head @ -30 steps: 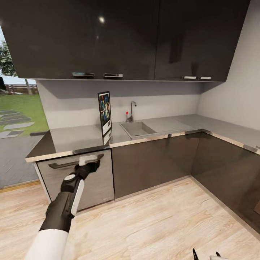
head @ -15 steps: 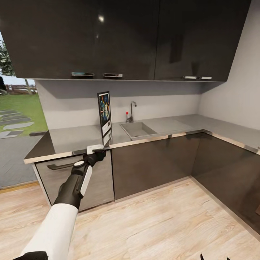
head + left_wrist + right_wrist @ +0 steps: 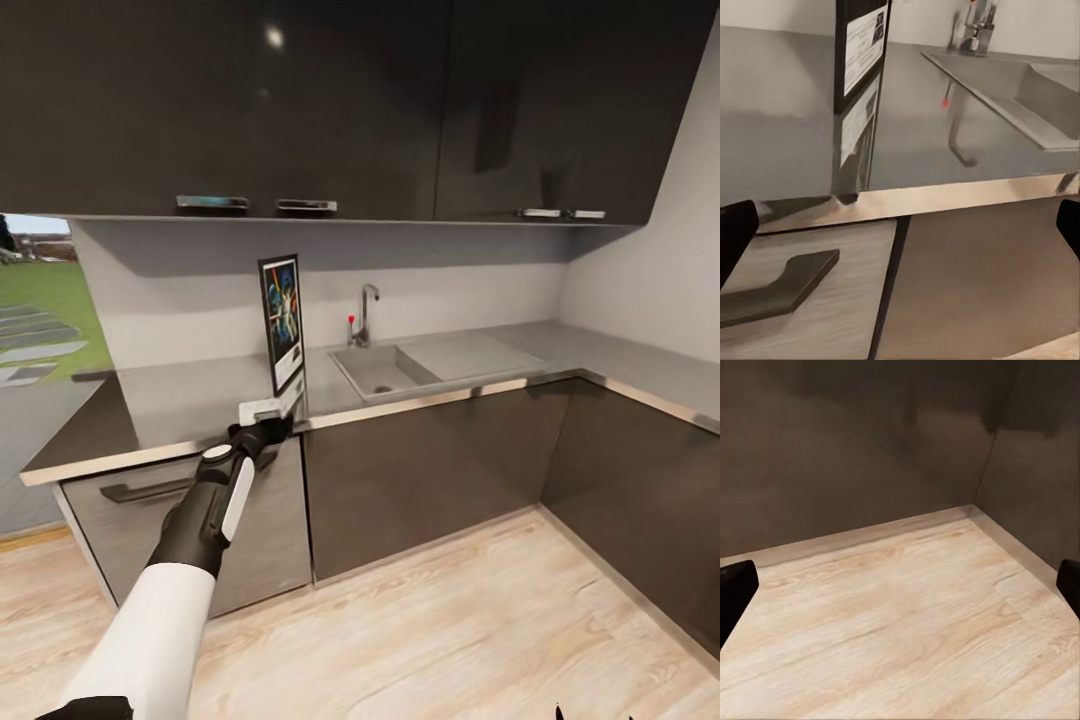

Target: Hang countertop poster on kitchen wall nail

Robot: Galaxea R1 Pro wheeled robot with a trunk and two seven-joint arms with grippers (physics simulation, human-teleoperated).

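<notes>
From my head view, my left tool is stretched out at the front edge of the table, just short of the poster. The poster stands upright on that table directly ahead of the tool and a little above it, turned nearly edge-on to me, with the sink and tap off to the tool's right. From here I cannot tell how wide the fingers stand, and the tool has hold of nothing.

From my left wrist view, the poster rises beyond the table's edge, its lower white part and its reflection in the steel straight ahead of the tool. The dark fingertips sit at the far sides of the picture, so the tool is spread wide and empty. A drawer handle lies below, nearer to me than the poster.

From my right wrist view, the right tool is also spread wide and empty, hanging low over the wooden floor by the cabinet fronts.

I judge this is the reach for the poster, not yet the grasp. Next I must lift the left tool over the edge, carry it forward until the fingers straddle the frame, then close gently so the poster does not tip.
</notes>
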